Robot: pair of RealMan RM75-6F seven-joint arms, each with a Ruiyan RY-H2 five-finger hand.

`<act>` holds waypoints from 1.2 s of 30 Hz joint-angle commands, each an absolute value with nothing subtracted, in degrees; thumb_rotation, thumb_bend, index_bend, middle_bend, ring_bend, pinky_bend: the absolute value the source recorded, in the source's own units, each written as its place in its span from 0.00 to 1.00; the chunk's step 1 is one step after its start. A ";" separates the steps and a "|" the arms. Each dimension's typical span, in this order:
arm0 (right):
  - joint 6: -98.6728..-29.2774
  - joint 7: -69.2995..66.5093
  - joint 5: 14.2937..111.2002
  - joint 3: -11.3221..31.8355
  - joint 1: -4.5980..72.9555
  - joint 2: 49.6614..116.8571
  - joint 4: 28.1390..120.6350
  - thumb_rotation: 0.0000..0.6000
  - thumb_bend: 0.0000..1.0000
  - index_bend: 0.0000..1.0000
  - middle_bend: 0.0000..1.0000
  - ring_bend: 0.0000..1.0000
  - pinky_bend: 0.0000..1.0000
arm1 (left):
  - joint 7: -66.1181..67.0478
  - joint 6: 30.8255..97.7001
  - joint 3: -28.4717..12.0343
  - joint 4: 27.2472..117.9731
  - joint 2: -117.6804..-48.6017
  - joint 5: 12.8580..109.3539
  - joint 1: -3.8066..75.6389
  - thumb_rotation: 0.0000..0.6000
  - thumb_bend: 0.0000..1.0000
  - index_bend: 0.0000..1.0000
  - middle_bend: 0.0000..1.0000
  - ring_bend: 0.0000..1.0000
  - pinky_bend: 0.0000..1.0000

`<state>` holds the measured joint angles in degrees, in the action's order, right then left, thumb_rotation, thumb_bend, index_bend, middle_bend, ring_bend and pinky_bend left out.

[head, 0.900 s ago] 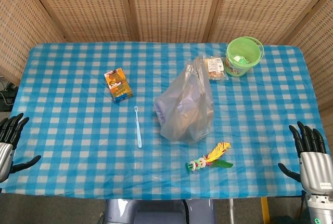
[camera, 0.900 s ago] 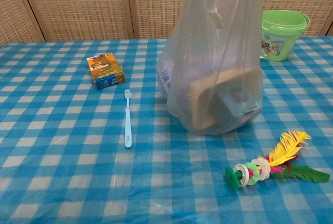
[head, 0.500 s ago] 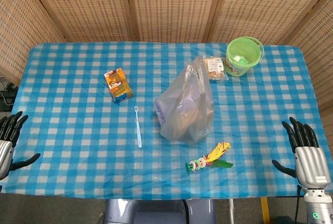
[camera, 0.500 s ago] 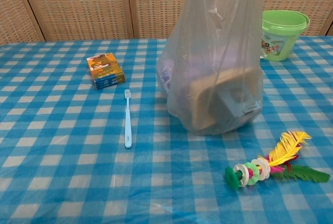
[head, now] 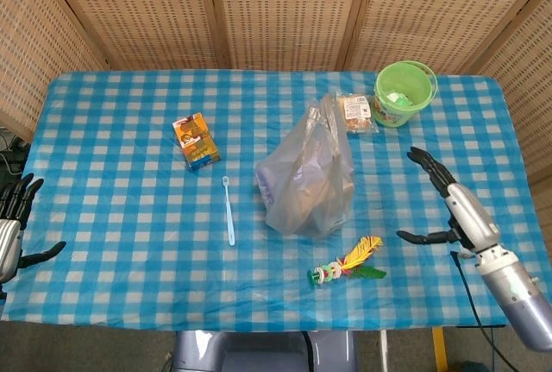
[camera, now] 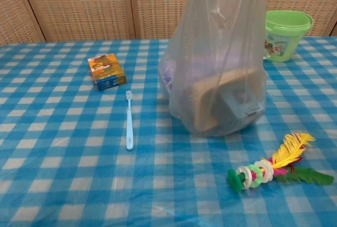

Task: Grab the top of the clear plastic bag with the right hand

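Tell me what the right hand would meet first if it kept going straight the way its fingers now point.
The right hand points up and left toward the table's far side. Its line seems to run past the clear plastic bag toward the snack packet beside the green bucket. Height is unclear, so it might pass above them.

I am looking at woven wicker screen panels (head: 285,9) with wooden frames standing behind the table (head: 112,217), which is wearing a blue and white checked cloth. Even light is falling across it.
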<state>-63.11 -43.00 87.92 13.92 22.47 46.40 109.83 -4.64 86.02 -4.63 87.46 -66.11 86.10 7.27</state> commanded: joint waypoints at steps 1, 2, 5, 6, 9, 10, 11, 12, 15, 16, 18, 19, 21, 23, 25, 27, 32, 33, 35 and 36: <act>-51.41 -53.27 84.62 18.47 32.58 43.67 108.31 1.00 0.00 0.00 0.00 0.00 0.00 | -4.83 85.34 -5.03 87.25 -66.19 85.22 7.56 1.00 0.00 0.00 0.00 0.00 0.00; -50.23 -54.31 84.41 18.72 33.54 43.61 108.01 1.00 0.00 0.01 0.00 0.00 0.00 | -4.88 85.19 -5.11 87.22 -66.18 85.04 7.63 1.00 0.00 0.00 0.00 0.00 0.00; -47.68 -57.11 84.07 19.47 35.92 43.72 107.69 1.00 0.00 0.06 0.01 0.00 0.00 | -5.06 84.73 -5.32 87.01 -66.24 84.37 7.77 1.00 0.00 0.00 0.00 0.00 0.00; -46.77 -58.18 83.98 19.74 36.79 43.76 107.63 1.00 0.00 0.08 0.02 0.00 0.00 | -5.15 84.52 -5.40 86.91 -66.26 84.10 7.83 1.00 0.00 0.00 0.00 0.00 0.00; -43.79 -61.00 83.63 20.49 39.40 43.69 107.70 1.00 0.00 0.13 0.07 0.00 0.00 | -5.44 83.80 -5.71 86.62 -66.28 83.24 8.08 1.00 0.00 0.00 0.00 0.00 0.00; -42.94 -61.89 83.48 20.82 40.27 43.72 107.78 1.00 0.00 0.15 0.09 0.00 0.00 | -5.58 83.53 -5.84 86.58 -66.26 82.96 8.19 1.00 0.00 0.00 0.00 0.00 0.00; -42.41 -62.49 83.34 21.05 40.82 43.76 107.84 1.00 0.00 0.16 0.11 0.00 0.00 | -5.66 83.37 -5.91 86.56 -66.24 82.79 8.26 1.00 0.00 0.00 0.00 0.00 0.00; -41.46 -63.78 83.03 21.50 41.86 43.88 107.97 1.00 0.00 0.18 0.13 0.00 0.00 | -5.77 83.10 -6.02 86.45 -66.21 82.45 8.34 1.00 0.00 0.00 0.00 0.00 0.00; -39.19 -67.07 82.25 22.57 44.14 44.18 108.21 1.00 0.00 0.22 0.17 0.01 0.00 | -6.01 82.59 -6.27 86.17 -66.23 81.81 8.53 1.00 0.00 0.00 0.00 0.00 0.00; -38.46 -67.68 82.07 22.74 44.71 44.21 108.15 1.00 0.00 0.23 0.18 0.01 0.01 | -6.04 82.47 -6.33 86.11 -66.24 81.66 8.58 1.00 0.00 0.00 0.00 0.00 0.00; -35.72 -69.34 81.53 23.09 46.55 44.23 107.83 1.00 0.00 0.24 0.18 0.02 0.02 | -6.18 82.06 -6.46 85.90 -66.25 81.20 8.69 1.00 0.00 0.00 0.00 0.00 0.00; -34.75 -69.91 81.34 23.18 47.16 44.25 107.73 1.00 0.00 0.24 0.19 0.03 0.04 | -6.25 81.90 -6.51 85.80 -66.26 81.00 8.74 1.00 0.00 0.00 0.00 0.00 0.00; -31.75 -72.12 80.35 23.73 49.22 44.69 107.24 1.00 0.00 0.25 0.21 0.05 0.06 | -6.47 81.45 -6.70 85.56 -66.26 80.47 8.88 1.00 0.00 0.00 0.00 0.00 0.00; -29.06 -76.58 78.17 25.26 51.68 46.28 106.69 1.00 0.00 0.27 0.24 0.08 0.08 | -6.99 80.79 -7.10 85.19 -66.19 79.50 9.06 1.00 0.00 0.00 0.00 0.00 0.00; -27.11 -77.96 77.92 25.65 52.91 46.75 105.92 1.00 0.00 0.27 0.26 0.10 0.10 | -7.19 80.48 -7.21 85.08 -66.12 79.26 9.19 1.00 0.00 0.00 0.00 0.00 0.00; -25.05 -78.97 77.62 25.90 54.09 47.21 105.37 1.00 0.00 0.26 0.26 0.10 0.10 | -7.33 80.27 -7.29 84.97 -66.10 79.06 9.28 1.00 0.00 0.00 0.00 0.00 0.00; -21.62 -86.42 74.12 29.07 56.61 50.81 103.99 1.00 0.00 0.26 0.27 0.11 0.15 | -8.05 79.41 -7.60 84.54 -65.99 78.23 9.55 1.00 0.00 0.00 0.00 0.00 0.00; -21.09 -87.95 74.15 29.88 56.77 51.51 103.33 1.00 0.00 0.27 0.28 0.12 0.17 | -8.22 79.30 -7.65 84.48 -65.94 78.11 9.58 1.00 0.00 0.00 0.00 0.00 0.00; -20.18 -90.27 73.80 31.17 57.10 52.56 102.30 1.00 0.00 0.27 0.30 0.14 0.19 | -8.46 79.25 -7.75 84.35 -65.89 77.95 9.59 1.00 0.00 0.00 0.00 0.00 0.00; -19.49 -91.75 73.50 31.99 57.19 53.11 101.81 1.00 0.00 0.28 0.31 0.15 0.22 | -8.59 79.20 -7.78 84.28 -65.87 77.85 9.59 1.00 0.00 0.00 0.00 0.00 0.00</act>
